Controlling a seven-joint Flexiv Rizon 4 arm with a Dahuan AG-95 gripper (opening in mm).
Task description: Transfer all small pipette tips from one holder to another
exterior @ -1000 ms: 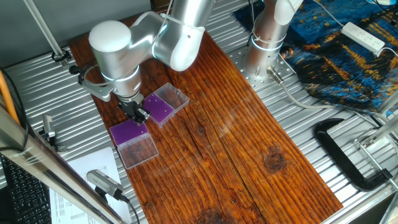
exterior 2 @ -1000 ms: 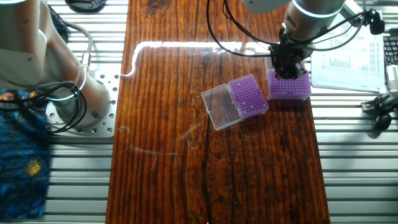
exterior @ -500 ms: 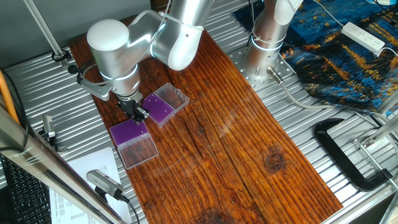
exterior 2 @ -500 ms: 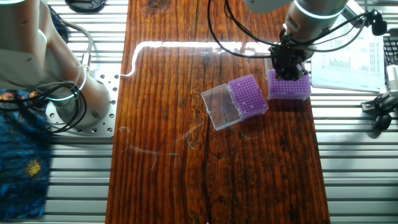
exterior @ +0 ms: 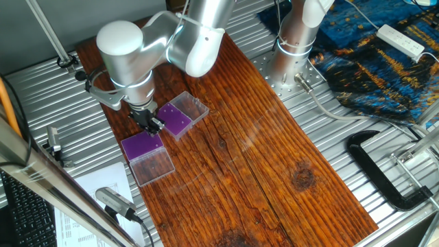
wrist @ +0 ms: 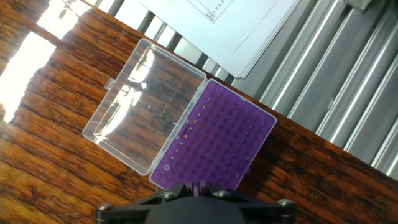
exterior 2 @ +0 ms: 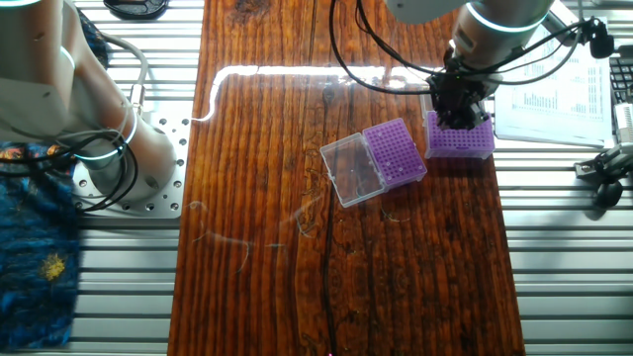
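Two holders with purple grid tops and open clear lids lie on the wooden table. One holder [exterior: 142,145] [exterior 2: 461,139] lies near the paper. The other holder [exterior: 178,117] [exterior 2: 395,152] lies beside it. My gripper [exterior: 153,125] [exterior 2: 460,111] hangs just above the holder near the paper. In the hand view that purple grid [wrist: 217,140] fills the middle, with its clear lid [wrist: 146,102] to the left. Small pipette tips [wrist: 188,132] show as pale dots along the hinge edge. My gripper [wrist: 198,185] is narrowly shut. I cannot tell whether a tip is pinched.
White printed paper [wrist: 236,25] [exterior 2: 554,89] lies on the ridged metal bench beside the holder. The arm's base [exterior: 296,41] stands at the table's far edge. A black clamp [exterior: 384,171] and a metal tool [exterior: 113,202] lie off the board.
The arm's wrist shifted very slightly to the left. The gripper stays over the same holder. Both holders are unmoved.
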